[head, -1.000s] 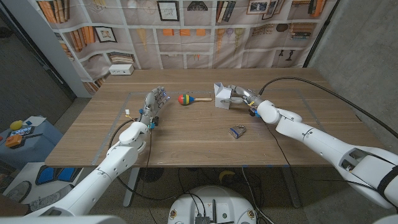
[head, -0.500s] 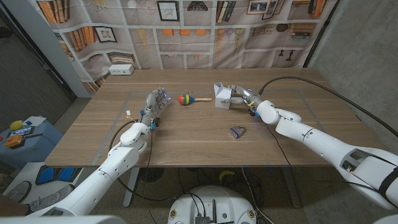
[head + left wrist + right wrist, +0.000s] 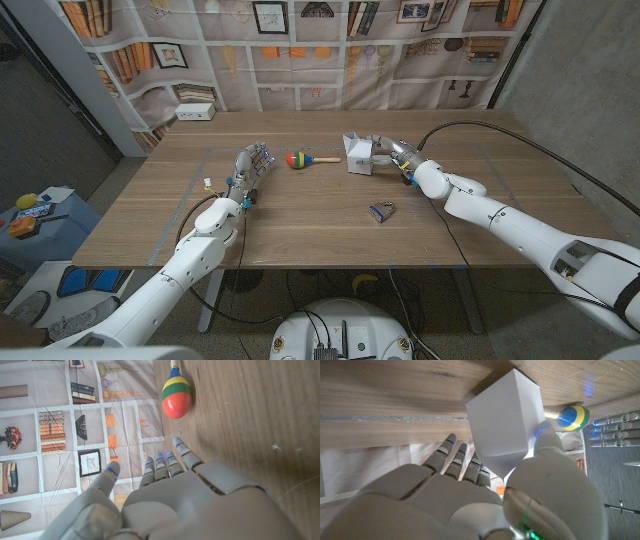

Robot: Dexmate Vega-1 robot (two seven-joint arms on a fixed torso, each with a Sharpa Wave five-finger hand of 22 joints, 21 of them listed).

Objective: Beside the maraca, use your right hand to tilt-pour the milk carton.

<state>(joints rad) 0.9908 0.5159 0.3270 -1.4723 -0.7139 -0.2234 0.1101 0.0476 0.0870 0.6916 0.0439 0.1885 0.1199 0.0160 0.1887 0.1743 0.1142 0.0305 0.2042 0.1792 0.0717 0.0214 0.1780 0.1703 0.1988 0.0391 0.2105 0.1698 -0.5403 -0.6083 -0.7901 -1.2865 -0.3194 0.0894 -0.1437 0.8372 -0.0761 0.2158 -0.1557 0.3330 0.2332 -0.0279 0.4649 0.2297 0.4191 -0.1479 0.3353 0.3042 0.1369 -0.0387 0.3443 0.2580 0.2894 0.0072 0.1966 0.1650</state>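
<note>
Milk carton sits on the wooden table just past the maraca's handle end, tipped a bit so its top leans toward the maraca. Right hand grips it from the side away from the maraca, thumb on one face, fingers on the opposite one. Left hand waits on the maraca's other side, fingers loosely apart, holding nothing.
</note>
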